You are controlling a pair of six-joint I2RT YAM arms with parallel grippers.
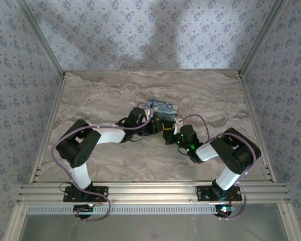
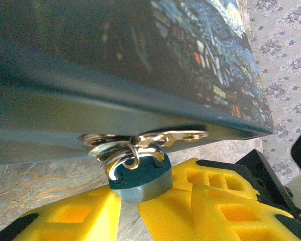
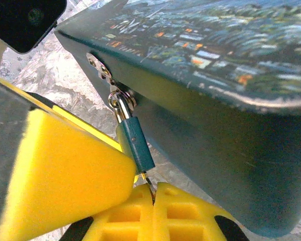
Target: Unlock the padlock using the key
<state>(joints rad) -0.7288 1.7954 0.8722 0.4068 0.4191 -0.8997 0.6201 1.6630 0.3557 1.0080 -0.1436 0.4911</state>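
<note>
Yellow on both sides of the padlock [image 2: 140,175]: left gripper [image 2: 130,208] with its 2 fingers apart, clamped or merely touching, cannot tell. Hanging from the hasp [image 2: 140,140] on the blue box [image 2: 140,60], just above that gap. Below it, right gripper [image 3: 153,203] pressed together on the key [image 3: 148,183], tip at the padlock's underside.

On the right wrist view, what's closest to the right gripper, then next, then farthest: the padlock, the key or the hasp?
1. Key, pinched in the right gripper at the bottom.
2. Padlock, just above the key.
3. Hasp, higher up on the left, on the box.
</note>
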